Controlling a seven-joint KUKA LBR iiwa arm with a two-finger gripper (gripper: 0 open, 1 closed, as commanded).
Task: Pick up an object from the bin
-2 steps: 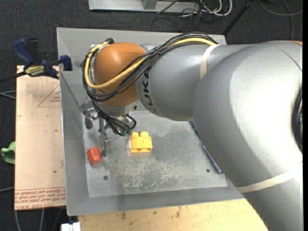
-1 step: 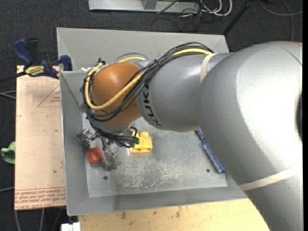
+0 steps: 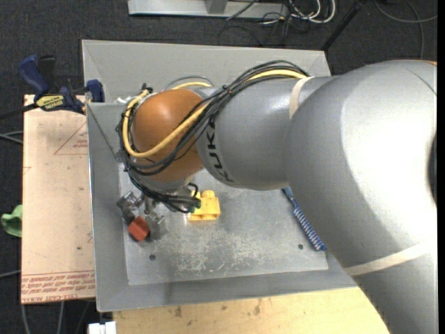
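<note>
Small red block (image 3: pixel 140 231), chunky, roughly cube-like, on the floor of the grey bin (image 3: pixel 229 252) near its left wall, front-left area. Too squat to give a clear long axis; one corner seems turned toward the front. The hand (image 3: pixel 142 216) sits directly over it, the block at its tip, touching or nearly so. Cannot tell how far the hand is open or whether it grips the block. Yellow block (image 3: pixel 204 207) just right of the hand; blue ribbed stick (image 3: pixel 306 225) well apart, lying diagonally.

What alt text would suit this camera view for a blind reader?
A grey robot arm reaches into a metal bin, its claw over a small red block at the left. A yellow block and a blue ridged stick lie farther right.
</note>
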